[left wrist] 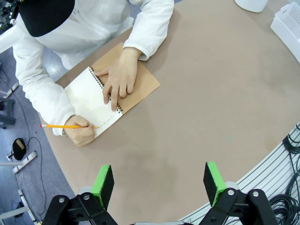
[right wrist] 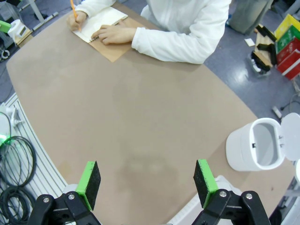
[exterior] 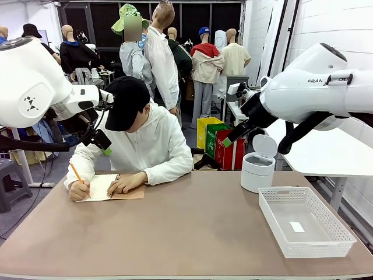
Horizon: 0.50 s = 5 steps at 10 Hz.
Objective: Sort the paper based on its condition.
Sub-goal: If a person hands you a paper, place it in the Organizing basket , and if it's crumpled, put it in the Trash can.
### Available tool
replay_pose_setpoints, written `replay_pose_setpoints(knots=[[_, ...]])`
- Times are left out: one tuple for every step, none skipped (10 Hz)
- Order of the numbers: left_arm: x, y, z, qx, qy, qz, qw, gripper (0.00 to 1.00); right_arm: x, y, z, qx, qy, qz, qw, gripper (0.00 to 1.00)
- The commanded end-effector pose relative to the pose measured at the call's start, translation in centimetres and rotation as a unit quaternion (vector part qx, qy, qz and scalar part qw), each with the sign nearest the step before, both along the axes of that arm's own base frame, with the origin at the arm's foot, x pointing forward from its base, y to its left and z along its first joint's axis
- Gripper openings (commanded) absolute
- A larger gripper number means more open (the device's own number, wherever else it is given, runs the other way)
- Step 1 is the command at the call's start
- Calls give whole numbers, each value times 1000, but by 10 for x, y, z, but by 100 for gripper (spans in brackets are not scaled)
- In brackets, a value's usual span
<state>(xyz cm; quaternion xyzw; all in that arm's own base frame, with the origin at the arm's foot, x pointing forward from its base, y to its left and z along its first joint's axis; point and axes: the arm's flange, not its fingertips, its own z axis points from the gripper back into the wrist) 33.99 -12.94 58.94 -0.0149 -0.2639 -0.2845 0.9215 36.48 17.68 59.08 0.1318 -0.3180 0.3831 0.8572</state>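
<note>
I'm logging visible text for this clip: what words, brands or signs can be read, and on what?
"FRAN", the rest hidden by a strap: on the right arm.
Print on the red and green bags: "PLAS", the rest too blurred to read.
Any writing on the notebook page: too small to read.

We hold our left arm [exterior: 35, 81] and right arm [exterior: 317, 87] raised at either side, wrists tipped downward. Our left gripper [left wrist: 158, 182] hangs in the air, jaws spread wide, nothing between its green pads [left wrist: 103, 184]. Our right gripper [right wrist: 147, 182] hangs likewise, wide apart and empty.
</note>
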Motion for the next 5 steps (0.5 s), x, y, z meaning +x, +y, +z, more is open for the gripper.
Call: replay_pose_setpoints(knots=[[0,1,1,1,-2,-1,1000,100,0,1,-1,2,2,2,1000,100],[0,1,1,1,-2,-1,1000,100,0,1,-1,2,2,2,1000,100],[0,1,1,1,-2,-1,1000,100,0,1,-1,2,2,2,1000,100],[0,1,1,1,-2,-1,1000,100,0,1,-1,2,2,2,1000,100],[0,1,1,1,-2,-1,1000,100,0,1,-1,2,2,2,1000,100]])
